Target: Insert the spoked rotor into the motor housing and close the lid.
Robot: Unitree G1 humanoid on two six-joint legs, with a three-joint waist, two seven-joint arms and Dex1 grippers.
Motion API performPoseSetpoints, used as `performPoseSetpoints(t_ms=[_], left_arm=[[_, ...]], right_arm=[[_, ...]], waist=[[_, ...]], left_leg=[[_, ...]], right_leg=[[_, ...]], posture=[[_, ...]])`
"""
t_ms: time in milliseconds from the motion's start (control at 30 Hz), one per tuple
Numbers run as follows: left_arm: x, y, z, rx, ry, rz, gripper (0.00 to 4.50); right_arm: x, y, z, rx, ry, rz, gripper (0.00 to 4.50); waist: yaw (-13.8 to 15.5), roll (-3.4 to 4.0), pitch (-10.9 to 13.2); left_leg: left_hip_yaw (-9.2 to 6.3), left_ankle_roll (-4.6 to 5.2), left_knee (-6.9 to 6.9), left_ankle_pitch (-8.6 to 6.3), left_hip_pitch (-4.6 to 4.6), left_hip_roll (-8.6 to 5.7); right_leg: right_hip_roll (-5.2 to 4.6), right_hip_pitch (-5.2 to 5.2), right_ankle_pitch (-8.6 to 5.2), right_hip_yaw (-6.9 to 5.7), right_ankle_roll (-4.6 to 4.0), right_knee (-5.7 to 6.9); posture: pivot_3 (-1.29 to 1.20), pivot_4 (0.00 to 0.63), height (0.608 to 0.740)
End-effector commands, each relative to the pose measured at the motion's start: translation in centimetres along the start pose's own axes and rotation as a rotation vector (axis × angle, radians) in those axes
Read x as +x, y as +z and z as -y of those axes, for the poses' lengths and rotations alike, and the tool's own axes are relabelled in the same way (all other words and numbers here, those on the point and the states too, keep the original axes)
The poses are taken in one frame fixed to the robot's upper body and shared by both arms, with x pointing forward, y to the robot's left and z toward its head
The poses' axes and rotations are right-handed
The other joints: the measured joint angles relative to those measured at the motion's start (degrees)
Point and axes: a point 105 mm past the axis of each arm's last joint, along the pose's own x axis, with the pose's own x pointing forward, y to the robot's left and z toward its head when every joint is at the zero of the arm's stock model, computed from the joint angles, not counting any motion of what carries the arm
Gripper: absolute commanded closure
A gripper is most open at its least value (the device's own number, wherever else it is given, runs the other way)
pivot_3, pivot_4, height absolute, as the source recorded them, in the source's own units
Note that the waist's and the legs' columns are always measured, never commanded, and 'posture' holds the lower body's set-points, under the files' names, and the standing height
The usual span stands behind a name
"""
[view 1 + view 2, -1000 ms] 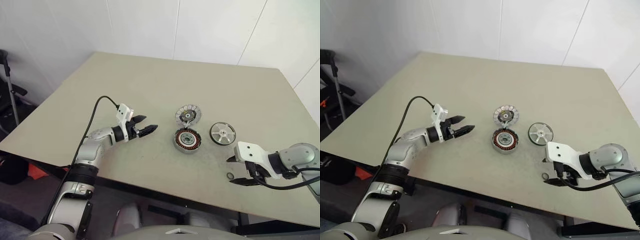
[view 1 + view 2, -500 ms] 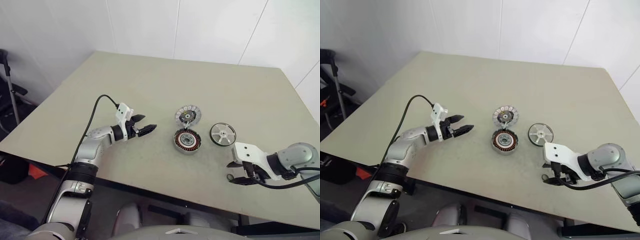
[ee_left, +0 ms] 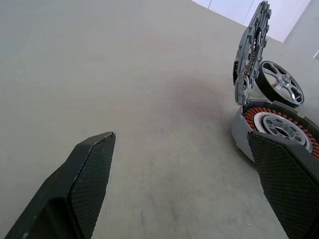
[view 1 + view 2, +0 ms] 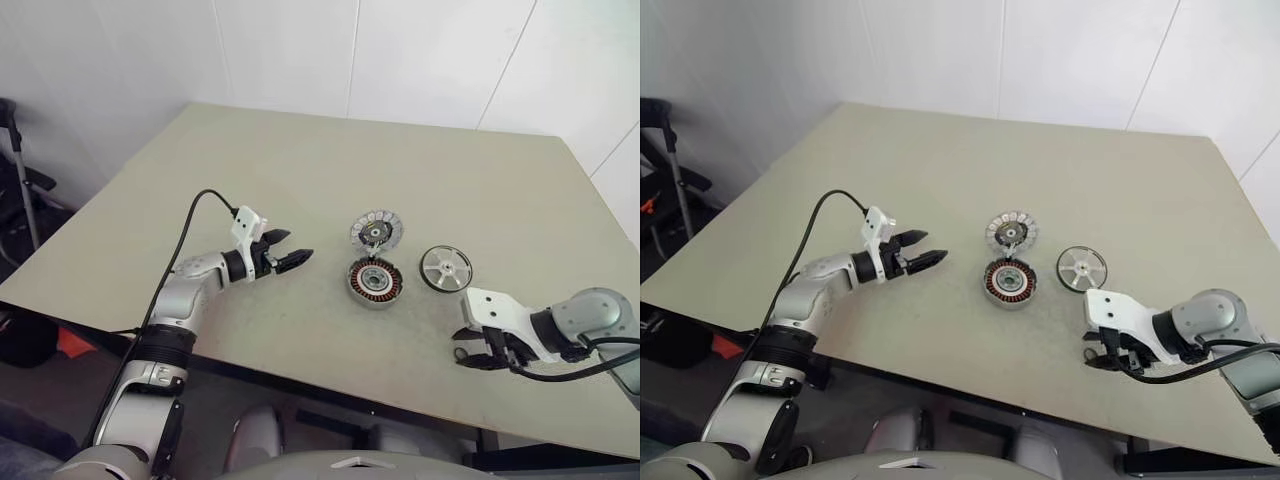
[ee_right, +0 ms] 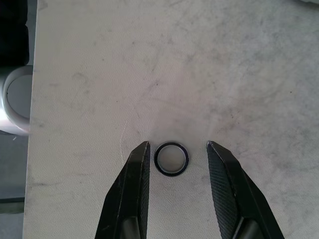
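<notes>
Straddling a small metal ring (image 5: 171, 158) on the table (image 4: 300, 170), right gripper (image 5: 174, 155) half-parted, touching nothing, left gripper (image 4: 290, 250) spread wide and empty, spoked rotor (image 4: 445, 268) lying beside motor housing (image 4: 375, 281), lid (image 4: 376, 230) raised.

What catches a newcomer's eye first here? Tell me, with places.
Mid-table, the round grey housing with copper windings lies open, its ribbed silver lid hinged up behind it. The spoked silver wheel lies to its right. At the near edge, the right tool straddles a tiny metal ring.
</notes>
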Motion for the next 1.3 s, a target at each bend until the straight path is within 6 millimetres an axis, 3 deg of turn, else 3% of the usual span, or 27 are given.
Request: performPoseSetpoints(t_ms=[33, 200, 400, 667, 767, 900, 1067, 1200, 1300], left_arm=[[0.0, 1.4, -0.1, 0.050, -0.010, 0.030, 0.00], [0.0, 1.4, -0.2, 0.053, -0.008, 0.026, 0.00], [0.0, 1.4, -0.2, 0.056, -0.004, 0.025, 0.00], [0.0, 1.5, -0.2, 0.058, -0.003, 0.025, 0.00], [0.0, 1.4, -0.3, 0.058, -0.001, 0.024, 0.00], [0.0, 1.4, -0.3, 0.058, 0.003, 0.025, 0.00], [0.2, 1.6, -0.4, 0.059, 0.002, 0.031, 0.00], [0.5, 1.7, -0.2, 0.058, -0.001, 0.039, 0.00], [0.4, 1.6, -0.1, 0.059, 0.001, 0.043, 0.00]], right_arm=[[-0.3, -0.8, -0.1, -0.002, -0.007, -0.041, 2.58], [0.0, -1.7, -0.2, 0.006, -0.005, -0.058, 2.58], [0.2, -2.3, -0.3, 0.017, 0.001, -0.063, 3.94], [0.1, -2.0, 0.2, -0.010, -0.022, -0.057, 3.94], [-0.5, -0.1, 1.4, -0.063, -0.078, -0.010, 3.94], [-1.4, 4.7, 3.1, -0.129, -0.127, 0.087, 3.94], [-1.3, 9.1, 6.2, -0.219, -0.196, 0.134, 3.94], [-0.1, 11.5, 7.1, -0.263, -0.164, 0.175, 3.94], [1.9, 12.1, 7.5, -0.296, -0.124, 0.168, 3.94]], waist=[[0.0, 0.00, 0.0], [0.1, -0.01, 0.0], [0.0, -0.03, 0.0], [0.0, -0.15, -0.1], [-0.1, -0.15, -0.1], [-0.6, -0.03, -0.1], [-1.0, -0.02, -0.1], [-0.9, -0.02, -0.1], [-0.8, -0.01, -0.1]], left_leg=[[0.00, 0.00, 0.00, 0.00, 0.02, 0.00], [-0.01, 0.00, 0.00, 0.00, 0.14, -0.02], [-0.01, 0.00, 0.00, -0.01, 0.60, -0.07], [-0.03, 0.02, 0.00, -0.01, 0.66, -0.21], [-0.03, 0.02, 0.00, -0.01, 0.66, -0.22], [-0.01, -0.01, -0.01, 0.01, 0.62, -0.21], [-0.03, -0.07, -0.08, 0.05, 0.61, -0.18], [-0.03, -0.04, -0.10, 0.03, 0.39, -0.22], [-0.03, -0.01, -0.08, 0.04, -0.01, -0.23]], right_leg=[[0.00, 0.03, 0.00, -0.01, 0.00, 0.00], [-0.01, 0.17, 0.00, -0.01, 0.00, -0.03], [-0.05, 0.66, -0.02, -0.01, 0.03, -0.18], [-0.16, 0.72, -0.05, 0.03, 0.07, -0.19], [-0.16, 0.70, -0.04, 0.04, 0.07, -0.19], [-0.15, 0.53, -0.04, 0.10, 0.06, -0.12], [-0.13, 0.46, -0.03, 0.07, 0.04, 0.00], [-0.15, 0.32, -0.01, 0.07, 0.01, 0.09], [-0.15, -0.13, 0.00, 0.06, -0.01, 0.28]], posture=[[0.00, 0.000, 0.740], [0.00, 0.000, 0.740], [0.00, 0.000, 0.740], [0.00, 0.000, 0.740], [0.00, 0.000, 0.740], [0.00, 0.000, 0.740], [0.00, 0.000, 0.740], [0.00, 0.000, 0.740], [0.00, 0.000, 0.740]])
